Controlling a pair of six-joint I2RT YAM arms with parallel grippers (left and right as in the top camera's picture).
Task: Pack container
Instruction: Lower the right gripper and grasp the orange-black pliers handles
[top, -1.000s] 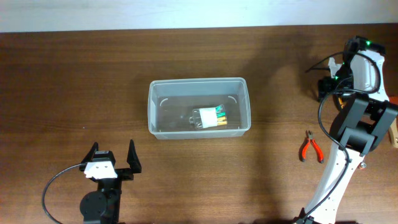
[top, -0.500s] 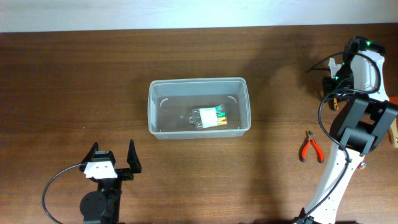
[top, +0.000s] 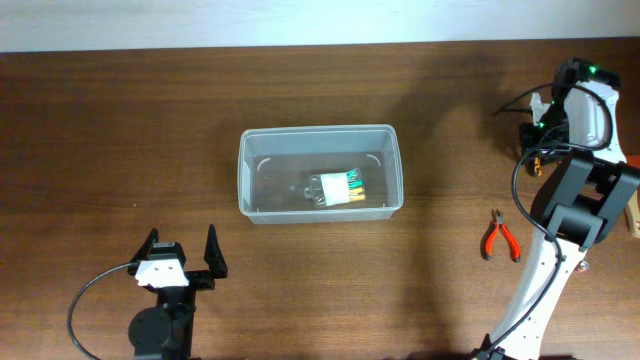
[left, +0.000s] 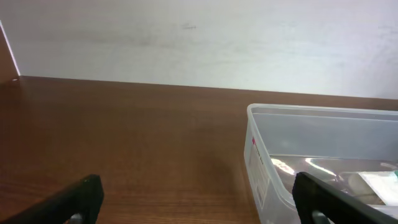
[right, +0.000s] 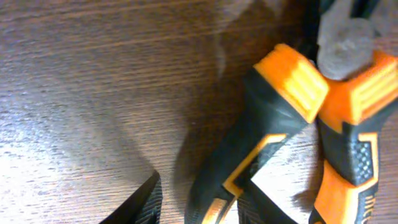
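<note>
Container (top: 320, 187): sits mid-frame in the overhead view, slightly left of centre, flat on the worktop (top: 120, 130). Position unchanged over the last second. One packet (top: 338, 188), white with green and yellow bits, lies inside toward its lower right. Rest of the bin floor is bare.

Change noted: only at the right edge of the overhead view. The right tool (top: 533, 148) has drawn in, and a sliver of orange shows beneath it, as it did a second ago. The wrist view confirms it is down on the orange-and-black handles (right: 261, 130), which lie on the wood and fill the right half of that frame. One dark finger (right: 146, 199) shows at lower left, just beside the nearer handle. The other finger is not clearly seen, so I cannot tell whether the jaws have actually closed on the handle.

Reading: a pick is under way; this item looks to be the next one for the bin.

Left tool (top: 181, 248): lower left, jaws wide, holding nothing, unmoved.

Red pliers (top: 499, 238): lower right, well apart from the container, untouched and not yet packed.

Obstructions: nothing lies on the worktop between the right tool and the container. The bin rim must be cleared on entry.
</note>
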